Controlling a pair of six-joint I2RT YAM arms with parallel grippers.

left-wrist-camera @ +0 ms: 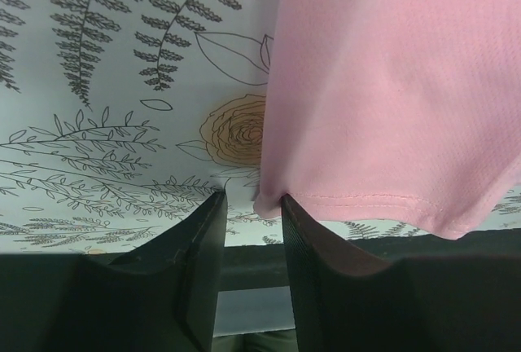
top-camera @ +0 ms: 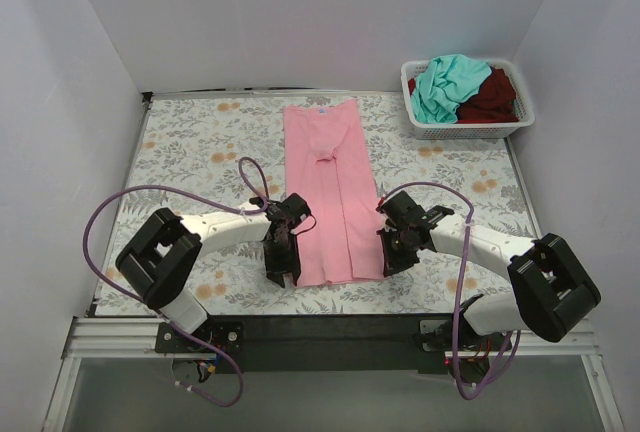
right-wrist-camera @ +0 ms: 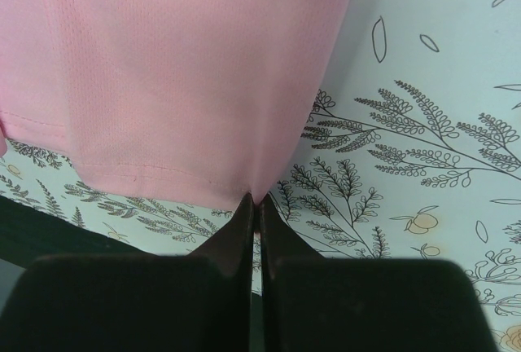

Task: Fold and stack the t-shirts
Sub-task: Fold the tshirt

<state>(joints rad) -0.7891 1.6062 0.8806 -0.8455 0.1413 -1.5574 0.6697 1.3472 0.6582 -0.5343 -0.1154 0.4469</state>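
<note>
Right hand (right-wrist-camera: 254, 202) pinches the pink t-shirt (top-camera: 322, 197) at one hem corner; left hand (left-wrist-camera: 252, 200), parted, flanks the other corner, probably for folding.

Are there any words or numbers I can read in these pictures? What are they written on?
No text can be read anywhere in these pictures.
Neck label on the pink t-shirt: too small to read.
White basket: plain slats, no writing visible.
Tablecloth: only drawn leaves and flowers, no words.
</note>
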